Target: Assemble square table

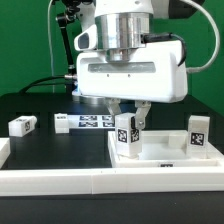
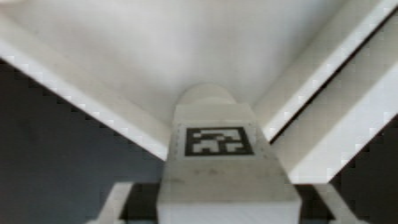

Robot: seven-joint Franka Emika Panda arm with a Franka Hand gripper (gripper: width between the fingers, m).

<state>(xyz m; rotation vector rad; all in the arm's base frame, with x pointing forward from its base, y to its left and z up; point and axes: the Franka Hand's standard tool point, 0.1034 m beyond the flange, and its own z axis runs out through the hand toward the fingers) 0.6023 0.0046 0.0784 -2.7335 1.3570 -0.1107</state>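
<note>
The white square tabletop (image 1: 160, 158) lies rim-up at the exterior view's right. My gripper (image 1: 129, 118) is shut on a white block leg (image 1: 127, 137), which stands upright with its tag facing the camera, at the tabletop's corner on the exterior view's left. In the wrist view this leg (image 2: 217, 140) runs between my fingers (image 2: 125, 205) toward the tabletop's rimmed corner (image 2: 196, 60). A second leg (image 1: 197, 136) stands on the tabletop at the right. A third leg (image 1: 21, 125) lies on the black table at the left.
The marker board (image 1: 88, 122) lies flat behind the tabletop, under the arm. The long white border wall (image 1: 90, 183) runs along the front edge. A green wall stands behind.
</note>
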